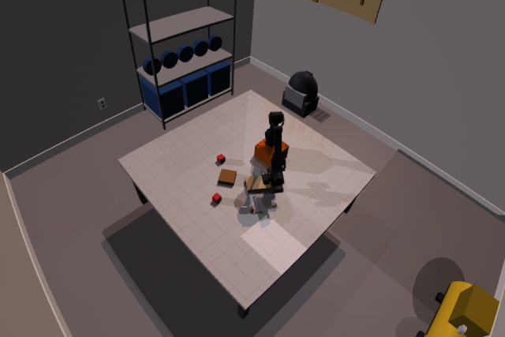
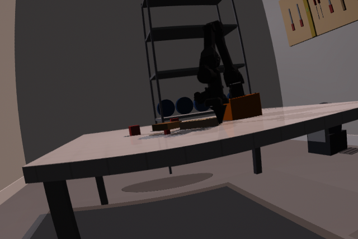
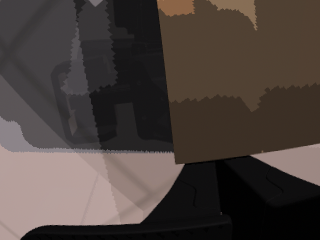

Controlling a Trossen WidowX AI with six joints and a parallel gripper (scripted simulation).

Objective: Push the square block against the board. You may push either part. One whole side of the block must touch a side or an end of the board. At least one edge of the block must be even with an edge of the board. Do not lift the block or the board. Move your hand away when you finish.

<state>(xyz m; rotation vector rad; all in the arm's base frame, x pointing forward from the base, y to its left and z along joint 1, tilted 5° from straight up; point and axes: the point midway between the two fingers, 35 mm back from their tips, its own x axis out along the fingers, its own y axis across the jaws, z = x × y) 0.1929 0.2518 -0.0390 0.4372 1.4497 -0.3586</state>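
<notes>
The square block (image 1: pixel 226 176) (image 2: pixel 165 126) is brown and lies flat on the table. The tan board (image 1: pixel 253 185) (image 2: pixel 197 123) (image 3: pixel 235 55) lies flat beside it, with a narrow gap between them in the top view. My gripper (image 1: pixel 278 189) (image 2: pixel 220 122) (image 3: pixel 207 151) is shut and empty, pointing down at the board's end away from the block. Its tips are low, near the table. In the wrist view the board's edge hides the very tips, so I cannot tell for sure whether they touch it. The hand covers that end of the board in the top view.
Two red cubes (image 1: pixel 220 159) (image 1: pixel 216 198) stand on either side of the block. A smaller red cube (image 1: pixel 252 210) (image 2: pixel 166 132) lies on the table (image 1: pixel 183 203) beyond the board's long side. The arm's orange base (image 1: pixel 267 152) (image 2: pixel 245 106) stands behind the board.
</notes>
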